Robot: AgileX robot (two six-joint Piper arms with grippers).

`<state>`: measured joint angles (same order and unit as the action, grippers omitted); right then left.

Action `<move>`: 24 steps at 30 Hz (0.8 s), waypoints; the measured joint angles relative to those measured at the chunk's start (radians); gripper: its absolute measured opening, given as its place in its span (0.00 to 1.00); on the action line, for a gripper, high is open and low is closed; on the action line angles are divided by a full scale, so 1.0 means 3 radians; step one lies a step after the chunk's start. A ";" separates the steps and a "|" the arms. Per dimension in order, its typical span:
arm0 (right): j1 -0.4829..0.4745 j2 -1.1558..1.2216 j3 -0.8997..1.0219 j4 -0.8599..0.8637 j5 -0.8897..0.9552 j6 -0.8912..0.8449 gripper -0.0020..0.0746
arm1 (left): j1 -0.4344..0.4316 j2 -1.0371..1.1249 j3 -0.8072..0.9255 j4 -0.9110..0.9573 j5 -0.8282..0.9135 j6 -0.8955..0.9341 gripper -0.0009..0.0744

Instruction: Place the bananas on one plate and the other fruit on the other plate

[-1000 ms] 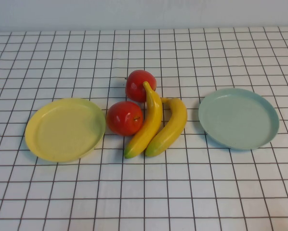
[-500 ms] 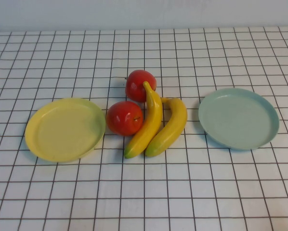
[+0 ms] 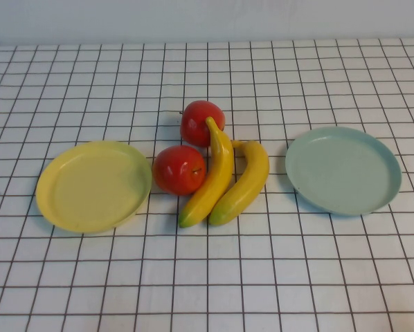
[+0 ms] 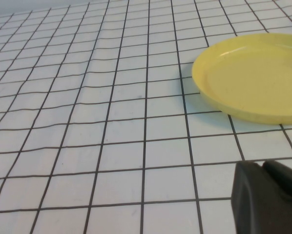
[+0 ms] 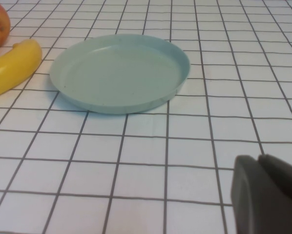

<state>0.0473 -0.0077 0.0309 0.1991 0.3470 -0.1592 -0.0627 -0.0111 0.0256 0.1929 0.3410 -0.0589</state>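
Note:
Two yellow bananas [image 3: 216,176] [image 3: 243,184] lie side by side at the table's middle, with two red apples [image 3: 178,169] [image 3: 201,122] touching them on the left. The yellow plate [image 3: 93,185] lies at the left and the pale blue-green plate [image 3: 343,169] at the right; both hold nothing. Neither arm shows in the high view. My left gripper [image 4: 261,165] is shut and holds nothing, low over the cloth short of the yellow plate [image 4: 253,78]. My right gripper [image 5: 257,158] is shut and holds nothing, short of the blue-green plate [image 5: 119,73], with a banana [image 5: 11,68] to the left of it.
A white cloth with a dark grid [image 3: 207,277] covers the whole table. A pale wall [image 3: 207,21] runs along the far edge.

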 joint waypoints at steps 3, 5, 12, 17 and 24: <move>0.0000 0.0000 0.0000 0.0000 0.0000 0.0000 0.01 | 0.0000 0.0000 0.0000 0.0000 0.0000 0.0000 0.01; 0.0000 0.0000 0.0000 0.0000 0.0000 0.0000 0.01 | 0.0000 0.0000 0.0000 0.0000 0.0000 -0.0007 0.01; 0.0000 0.0000 0.0000 0.0000 0.0000 0.0000 0.01 | 0.0000 0.0000 0.0000 -0.1099 -0.0695 -0.0965 0.01; 0.0000 0.0000 0.0000 0.0000 0.0000 0.0000 0.01 | 0.0000 0.0000 0.0000 -0.1715 -0.1347 -0.1539 0.01; 0.0000 0.0000 0.0000 0.0000 0.0000 0.0000 0.01 | 0.0000 0.0000 0.0000 -0.1793 -0.1520 -0.1665 0.01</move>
<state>0.0473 -0.0077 0.0309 0.1991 0.3470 -0.1592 -0.0627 -0.0111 0.0256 -0.3450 -0.1149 -0.5585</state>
